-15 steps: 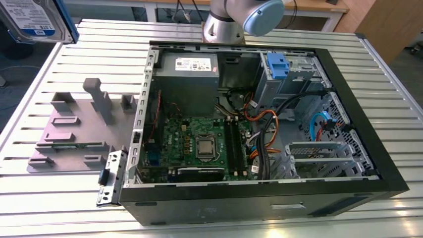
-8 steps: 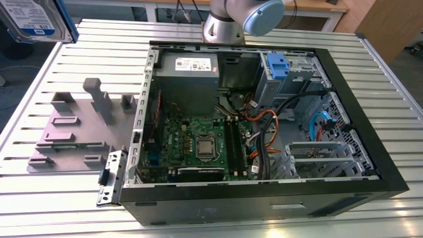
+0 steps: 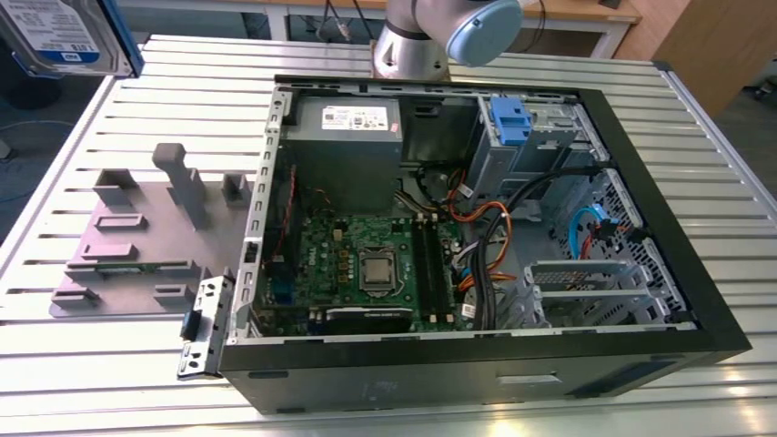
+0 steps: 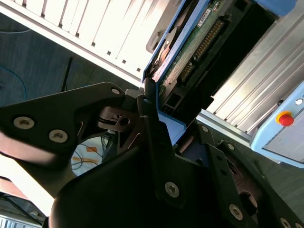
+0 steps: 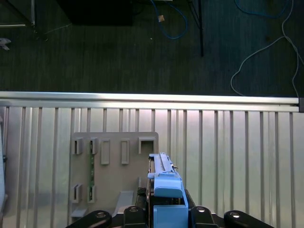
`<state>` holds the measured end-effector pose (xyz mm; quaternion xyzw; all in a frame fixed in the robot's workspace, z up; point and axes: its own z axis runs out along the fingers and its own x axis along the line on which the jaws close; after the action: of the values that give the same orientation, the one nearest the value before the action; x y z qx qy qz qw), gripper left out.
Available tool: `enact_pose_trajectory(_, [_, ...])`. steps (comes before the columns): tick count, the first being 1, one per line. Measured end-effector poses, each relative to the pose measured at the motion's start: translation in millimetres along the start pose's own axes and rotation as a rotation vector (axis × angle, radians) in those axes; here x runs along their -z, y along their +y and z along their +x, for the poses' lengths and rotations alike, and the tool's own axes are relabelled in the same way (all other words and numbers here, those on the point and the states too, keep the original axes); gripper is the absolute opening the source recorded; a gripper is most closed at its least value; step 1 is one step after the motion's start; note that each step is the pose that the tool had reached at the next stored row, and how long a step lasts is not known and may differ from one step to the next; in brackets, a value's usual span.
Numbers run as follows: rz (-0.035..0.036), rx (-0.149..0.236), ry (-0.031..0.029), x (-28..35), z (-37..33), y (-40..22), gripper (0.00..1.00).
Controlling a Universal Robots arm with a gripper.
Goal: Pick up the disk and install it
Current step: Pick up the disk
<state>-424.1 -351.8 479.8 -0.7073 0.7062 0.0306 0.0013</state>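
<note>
The disk [image 5: 167,187] wears seemingly smooth blue plastic; the ribbed table [image 3: 716,182] is bright metal.

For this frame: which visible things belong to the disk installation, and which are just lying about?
Job in hand:
- the disk, clamped in the gripper
- open computer case
- drive bay with its blue latch

Lying about:
- grey fixture tray
- loose metal bracket beside the case
- red-button pendant

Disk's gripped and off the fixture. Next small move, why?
Probably carry the disk toward the exterior view's right, to the grey drive bay: the gripper is shut on it, and it hangs at that view's far left, away from the case.
</note>
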Motion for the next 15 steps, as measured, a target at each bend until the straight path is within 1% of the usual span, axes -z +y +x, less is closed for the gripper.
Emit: enact_pose_trajectory(15, [0.0001,0.000,0.0014,3.8,-0.2,0.2,0.37])
